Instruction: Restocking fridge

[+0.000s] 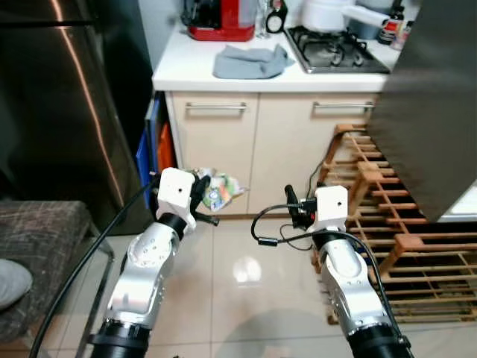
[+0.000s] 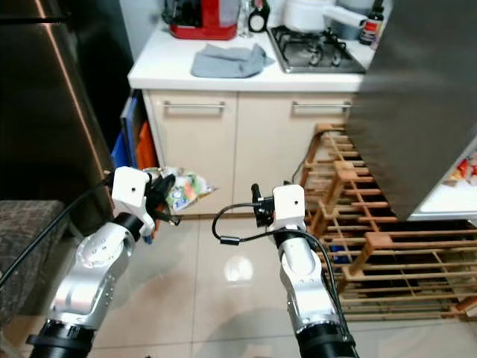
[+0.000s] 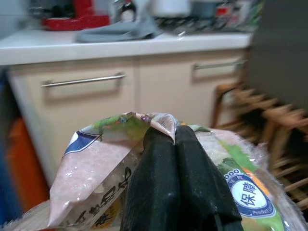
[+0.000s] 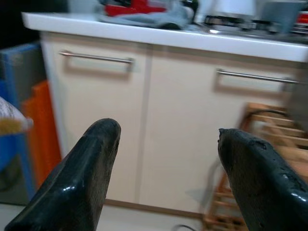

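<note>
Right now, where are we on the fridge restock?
Done: a food packet is picked up; the left gripper is shut on its top edge, held at cabinet height. In hand: carrying it; the right gripper is open with nothing in it. Left: putting the packet away. An open fridge door hangs on the right, a lit shelf behind it; nothing placed yet.

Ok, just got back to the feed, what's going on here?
The robot stands in a kitchen facing the counter and cupboards. Its left gripper is shut on a plastic food bag, held out in front. The right gripper is open with nothing in it. The fridge door hangs open on the right.
</note>
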Tool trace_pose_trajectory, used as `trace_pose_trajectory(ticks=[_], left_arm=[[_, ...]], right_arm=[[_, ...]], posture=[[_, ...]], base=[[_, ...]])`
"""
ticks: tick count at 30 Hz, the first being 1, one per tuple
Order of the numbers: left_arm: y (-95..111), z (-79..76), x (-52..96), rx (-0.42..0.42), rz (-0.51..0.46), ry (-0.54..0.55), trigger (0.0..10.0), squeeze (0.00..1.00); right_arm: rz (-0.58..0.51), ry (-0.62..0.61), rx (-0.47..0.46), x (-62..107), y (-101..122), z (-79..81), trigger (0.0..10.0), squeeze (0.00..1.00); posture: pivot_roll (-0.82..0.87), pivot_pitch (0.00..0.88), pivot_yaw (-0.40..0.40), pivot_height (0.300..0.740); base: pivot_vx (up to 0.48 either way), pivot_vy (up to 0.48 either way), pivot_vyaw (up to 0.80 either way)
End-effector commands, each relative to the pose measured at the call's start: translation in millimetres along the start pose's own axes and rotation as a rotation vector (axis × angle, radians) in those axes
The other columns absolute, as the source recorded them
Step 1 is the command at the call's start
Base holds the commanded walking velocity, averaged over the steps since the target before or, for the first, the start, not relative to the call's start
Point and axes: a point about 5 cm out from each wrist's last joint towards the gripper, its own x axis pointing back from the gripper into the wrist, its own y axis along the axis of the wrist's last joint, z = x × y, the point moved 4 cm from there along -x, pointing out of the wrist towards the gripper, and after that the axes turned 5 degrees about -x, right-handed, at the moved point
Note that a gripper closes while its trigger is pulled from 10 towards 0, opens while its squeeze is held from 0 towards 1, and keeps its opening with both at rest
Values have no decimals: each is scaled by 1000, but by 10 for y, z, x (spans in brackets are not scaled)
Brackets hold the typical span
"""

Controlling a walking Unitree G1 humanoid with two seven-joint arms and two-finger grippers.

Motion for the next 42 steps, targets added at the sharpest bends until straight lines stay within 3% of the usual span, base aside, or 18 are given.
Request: trace_pose_trajectory(ticks=[1, 3, 8, 27, 35, 42], left_arm=[[246, 87, -4, -26, -105, 16, 10000, 0], [323, 71, -15, -49, -137, 2, 10000, 0], [334, -24, -28, -15, -145, -41, 10000, 0], [412, -66, -55, -24, -182, -129, 10000, 0], [364, -63, -84, -20, -156, -120, 10000, 0], [267, 6, -188, -24, -99, -50, 10000, 0]], right_arm=[[-21, 3, -3, -45, 62, -3, 10000, 71], [-22, -1, -1, -57, 72, -25, 10000, 75], [-31, -10, -1, -86, 101, -52, 10000, 71], [-4, -17, 2, -25, 12, -112, 10000, 86], [1, -44, 10, 52, -43, -205, 10000, 78], [12, -54, 24, 41, -52, -223, 10000, 86]], posture=[[-93, 0, 1, 740], [-94, 0, 0, 740], [-102, 0, 11, 740], [-122, 0, 29, 740], [-136, 0, 34, 740], [-145, 0, 41, 740]], base=[[0, -431, 0], [0, -429, 0], [0, -431, 0], [0, -438, -112], [61, -132, -360], [295, -270, -533]])
